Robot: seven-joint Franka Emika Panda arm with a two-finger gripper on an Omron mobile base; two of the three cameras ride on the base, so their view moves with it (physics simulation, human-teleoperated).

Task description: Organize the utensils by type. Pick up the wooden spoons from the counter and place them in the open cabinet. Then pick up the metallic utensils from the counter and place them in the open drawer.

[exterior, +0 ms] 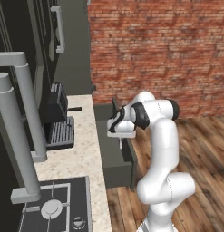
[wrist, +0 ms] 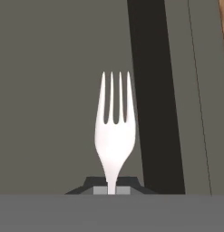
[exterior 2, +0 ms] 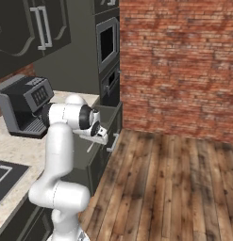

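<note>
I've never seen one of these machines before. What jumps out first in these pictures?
Probably the white fork, pinched by its handle between the robot's fingers, tines pointing away over the flat dark grey bottom of the open drawer. Next comes the big white arm bending over that drawer beside the speckled counter, with a red brick wall behind it and a black coffee machine on the counter.
</note>
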